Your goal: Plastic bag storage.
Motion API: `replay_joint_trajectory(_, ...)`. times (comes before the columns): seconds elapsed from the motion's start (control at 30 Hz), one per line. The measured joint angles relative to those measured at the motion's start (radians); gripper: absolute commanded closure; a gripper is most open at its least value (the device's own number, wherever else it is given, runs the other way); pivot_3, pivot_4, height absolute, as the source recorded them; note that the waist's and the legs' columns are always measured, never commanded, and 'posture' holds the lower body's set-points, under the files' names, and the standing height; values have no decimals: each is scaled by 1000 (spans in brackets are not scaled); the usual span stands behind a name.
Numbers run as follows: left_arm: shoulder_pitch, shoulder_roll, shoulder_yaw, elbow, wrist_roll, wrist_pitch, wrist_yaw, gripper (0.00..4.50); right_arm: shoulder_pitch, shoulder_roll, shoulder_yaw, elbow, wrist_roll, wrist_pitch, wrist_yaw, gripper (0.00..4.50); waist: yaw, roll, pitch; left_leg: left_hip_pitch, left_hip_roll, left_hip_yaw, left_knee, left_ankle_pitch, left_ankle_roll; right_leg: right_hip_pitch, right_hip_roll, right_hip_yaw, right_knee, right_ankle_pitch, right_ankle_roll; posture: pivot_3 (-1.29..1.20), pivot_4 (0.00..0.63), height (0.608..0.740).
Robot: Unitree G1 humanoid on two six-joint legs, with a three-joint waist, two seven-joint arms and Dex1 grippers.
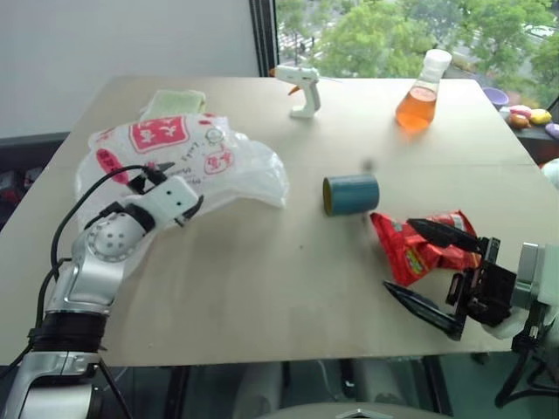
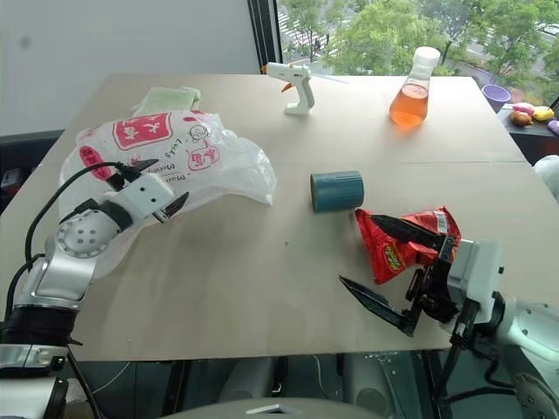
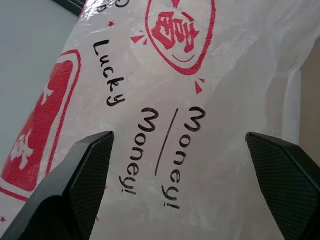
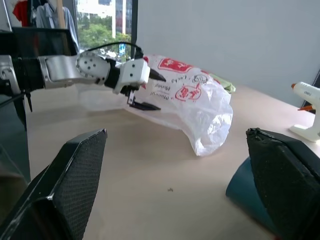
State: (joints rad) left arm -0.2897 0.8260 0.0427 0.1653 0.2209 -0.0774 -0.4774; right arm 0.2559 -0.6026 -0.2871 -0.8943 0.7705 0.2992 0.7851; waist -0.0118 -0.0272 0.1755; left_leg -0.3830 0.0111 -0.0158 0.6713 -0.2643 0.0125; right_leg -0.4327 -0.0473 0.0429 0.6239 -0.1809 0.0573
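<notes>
The plastic bag [image 1: 223, 170], crinkly translucent white with red-pink printed labels, lies puffed up on the left part of the wooden table [image 1: 262, 288]. My left gripper [image 1: 187, 182] is open at the bag's near left side, one finger above the plastic and one beside it, nothing clamped. In the left wrist view the bag [image 3: 240, 75] spreads close between the wide-apart fingers [image 3: 75, 190]. My right gripper [image 1: 397, 253] hovers open at the near right of the table, over a red snack packet. The right wrist view looks across at the bag [image 4: 200, 105] and the left gripper [image 4: 145, 90].
A blue cylinder [image 1: 351, 194] lies on its side mid-table, the red snack packet [image 1: 419, 244] just in front of it. At the back stand a white glue gun [image 1: 301, 87] and a flask of orange liquid [image 1: 421, 92]. A pale green cloth [image 1: 175, 103] lies behind the bag.
</notes>
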Motion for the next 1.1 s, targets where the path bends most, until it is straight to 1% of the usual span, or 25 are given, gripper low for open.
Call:
replay_joint_trajectory(0.07, -3, 0, -13, 10, 3, -1, -4, 644, -20, -1, 4, -4, 15, 3, -21, 0, 1, 0, 0, 0, 0, 0, 0, 0, 0, 0, 0, 0, 0, 0, 0, 0, 150, 739)
replay_joint_trajectory(0.13, -5, 0, -14, 21, 3, -3, -9, 1360, -25, -3, 16, -10, 22, 5, -33, 0, 1, 0, 0, 0, 0, 0, 0, 0, 0, 0, 0, 0, 0, 0, 0, 0, 150, 739)
replay_joint_trajectory(0.2, -13, 0, -14, 31, 1, -4, -19, 2417, -29, -8, 25, -12, 26, 8, -48, 0, 1, 0, 0, 0, 0, 0, 0, 0, 0, 0, 0, 0, 0, 0, 0, 0, 150, 739)
replay_joint_trajectory(0.3, -28, -9, -13, 35, -18, -4, -26, 3742, -39, -13, 43, -18, 27, 15, -64, 0, 1, 0, 0, 0, 0, 0, 0, 0, 0, 0, 0, 0, 0, 0, 0, 0, 150, 739)
replay_joint_trajectory(0.33, -32, -12, -13, 35, -26, -5, -30, 4258, -41, -16, 47, -20, 27, 17, -70, 0, 1, 0, 0, 0, 0, 0, 0, 0, 0, 0, 0, 0, 0, 0, 0, 0, 150, 739)
replay_joint_trajectory(0.37, -37, -15, -13, 35, -33, -4, -33, 4466, -46, -18, 53, -20, 24, 18, -75, 0, 1, 0, 0, 0, 0, 0, 0, 0, 0, 0, 0, 0, 0, 0, 0, 0, 150, 739)
replay_joint_trajectory(0.43, -47, -24, -10, 31, -60, 5, -44, 4466, -55, -24, 64, -20, 12, 24, -87, 0, 0, 0, 0, 0, 0, 0, 0, 0, 0, 0, 0, 0, 0, 0, 0, 0, 150, 739)
replay_joint_trajectory(0.53, -70, -71, 19, -13, -146, 90, -72, 4466, -98, -51, 113, -9, -95, 46, -138, 0, 0, -1, -1, 0, 0, 0, 1, 0, 0, 0, 0, 0, 0, 0, 0, 0, 150, 739)
replay_joint_trajectory(0.6, -105, -110, 42, -80, -234, 206, -98, 4466, -144, -71, 163, 21, -195, 74, -182, 0, 1, -2, -1, 0, 0, 0, 1, 0, 0, 0, 0, 0, 1, 0, 0, 0, 150, 739)
replay_joint_trajectory(0.63, -113, -115, 45, -95, -251, 228, -103, 4466, -154, -76, 174, 27, -215, 82, -190, 0, 1, -2, -1, 0, -1, 0, 1, 0, 0, 0, 0, 0, 1, 0, 1, 0, 150, 739)
replay_joint_trajectory(0.67, -129, -127, 55, -125, -287, 282, -110, 4466, -182, -95, 203, 40, -267, 96, -210, 0, 0, -2, -1, 0, -1, 0, 1, 0, 0, 0, 0, 0, 1, 0, 1, 0, 150, 739)
replay_joint_trajectory(0.73, -169, -150, 71, -178, -347, 392, -111, 4466, -263, -127, 256, 77, -351, 142, -240, 0, -3, -2, 0, 0, -1, 0, 1, 0, 0, 0, 0, 0, 1, 1, 1, 0, 150, 739)
replay_joint_trajectory(0.8, -205, -166, 74, -228, -391, 487, -109, 4466, -345, -132, 292, 121, -398, 182, -255, 0, -4, -2, 0, 0, -1, -1, 1, 0, 0, 0, 1, 0, 1, 1, 2, 0, 150, 739)
replay_joint_trajectory(0.83, -223, -172, 74, -252, -411, 538, -107, 4466, -389, -162, 313, 150, -414, 207, -242, 0, -4, -2, 0, 0, -1, -1, 1, 0, 0, 0, 1, 0, 1, 1, 2, 0, 150, 739)
replay_joint_trajectory(0.87, -228, -173, 74, -266, -420, 562, -106, 4466, -397, -186, 314, 161, -425, 216, -228, 0, -4, -2, 0, 0, -1, -1, 0, 0, 0, 0, 1, 0, 1, 2, 2, 0, 150, 739)
replay_joint_trajectory(0.93, -228, -174, 73, -278, -422, 600, -98, 4466, -389, -245, 310, 176, -457, 220, -196, 0, -2, -2, 0, -1, -1, -2, 0, 0, 0, 0, 1, 0, 1, 2, 3, 0, 150, 739)
replay_joint_trajectory(1.0, -220, -176, 76, -294, -422, 633, -87, 4466, -319, -321, 268, 168, -493, 196, -151, 0, 3, -2, 0, -3, -2, -4, 0, 0, 0, -1, 0, -1, -1, 2, 3, 0, 150, 739)
replay_joint_trajectory(1.1, -206, -184, 76, -317, -423, 670, -73, 4466, -117, -397, 122, 102, -529, 126, -41, 0, 10, -2, 0, -6, -4, -6, 0, 0, 1, -2, -1, -3, -2, 2, 3, 0, 150, 739)
